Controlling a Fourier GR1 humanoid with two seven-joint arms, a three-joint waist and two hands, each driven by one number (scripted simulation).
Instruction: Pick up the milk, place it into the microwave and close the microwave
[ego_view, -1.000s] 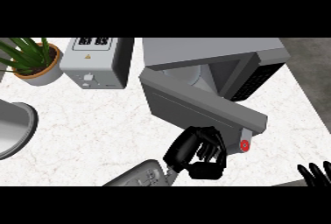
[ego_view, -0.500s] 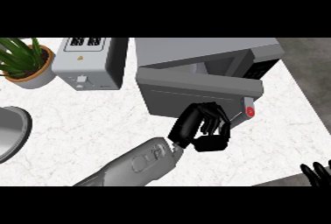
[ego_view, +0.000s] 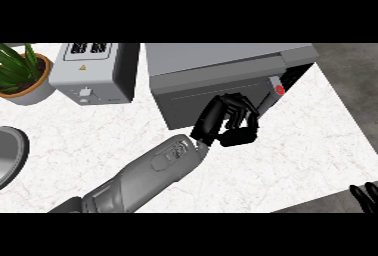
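The grey microwave (ego_view: 221, 62) stands at the back of the counter. Its door (ego_view: 214, 100) is swung almost shut, leaving a narrow dark gap at the right by the red button (ego_view: 279, 90). My left hand (ego_view: 225, 122) presses against the door's front with relaxed fingers and holds nothing. The forearm comes in from the lower left. No milk shows anywhere; the door hides the microwave's inside. Only the fingertips of my right hand (ego_view: 365, 196) show, resting at the lower right corner.
A grey toaster (ego_view: 96, 70) stands left of the microwave, with a potted plant (ego_view: 22, 75) further left. A grey round vessel (ego_view: 7, 155) juts in at the left edge. The white counter (ego_view: 295, 160) ends at the right, with dark floor beyond.
The microwave door has swung from partly open to nearly shut. My left hand has moved up and back with it, pushing on its front. The right hand has stayed put.
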